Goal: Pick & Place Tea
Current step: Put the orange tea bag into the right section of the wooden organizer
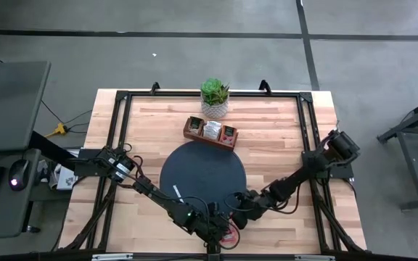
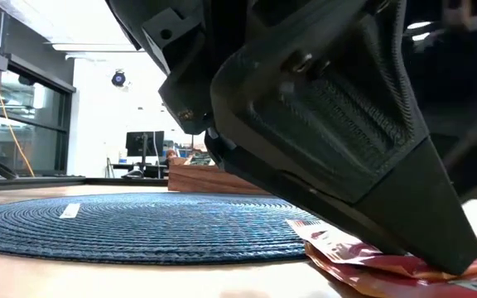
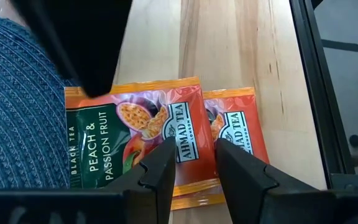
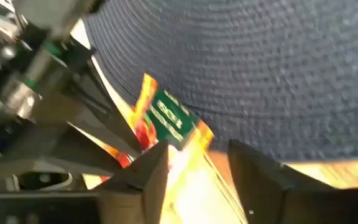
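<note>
From above, both end effectors met at the worktop's (image 1: 281,138) near edge, beside the mat (image 1: 202,174).

Left wrist: left end effector (image 3: 195,163) gaped over two sachets (image 3: 160,134) reading "AHMAD TEA", "PEACH & PASSION FRUIT", gripping nothing.

Right wrist: right end effector (image 4: 197,165) open, a sachet (image 4: 169,121) just ahead.

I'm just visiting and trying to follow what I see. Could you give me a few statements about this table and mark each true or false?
1. Orange-red tea sachets lie on the wood beside the dark round mat. True.
2. The potted plant stands in the middle of the mat. False: it stands past the mat, behind the wooden tray.
3. Both grippers are near the table's front edge. True: left gripper, right gripper.
4. The left gripper's jaws are shut tight. False: a gap shows between them.
</note>
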Controlling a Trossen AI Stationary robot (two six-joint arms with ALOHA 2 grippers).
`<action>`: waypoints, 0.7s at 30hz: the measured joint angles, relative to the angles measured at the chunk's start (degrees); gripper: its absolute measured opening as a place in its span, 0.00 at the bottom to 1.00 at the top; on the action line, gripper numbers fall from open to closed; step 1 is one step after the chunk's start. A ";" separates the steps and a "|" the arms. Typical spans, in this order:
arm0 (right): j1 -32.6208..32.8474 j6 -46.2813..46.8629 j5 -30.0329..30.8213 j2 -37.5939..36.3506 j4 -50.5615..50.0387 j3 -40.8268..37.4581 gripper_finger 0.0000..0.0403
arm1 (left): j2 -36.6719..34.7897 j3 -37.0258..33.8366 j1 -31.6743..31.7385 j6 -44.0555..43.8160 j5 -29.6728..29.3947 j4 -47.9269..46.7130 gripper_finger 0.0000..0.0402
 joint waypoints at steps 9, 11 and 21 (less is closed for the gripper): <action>-1.12 -0.22 -0.42 0.00 2.24 0.00 0.52 | 0.00 0.00 0.00 -0.02 -0.17 0.07 0.29; -1.10 0.20 -0.41 0.00 2.26 0.00 0.51 | 0.00 0.00 0.00 -0.02 -0.20 0.07 0.29; -1.00 1.16 -1.12 1.57 4.55 0.04 0.47 | 0.00 0.00 0.00 -0.04 -0.25 0.09 0.29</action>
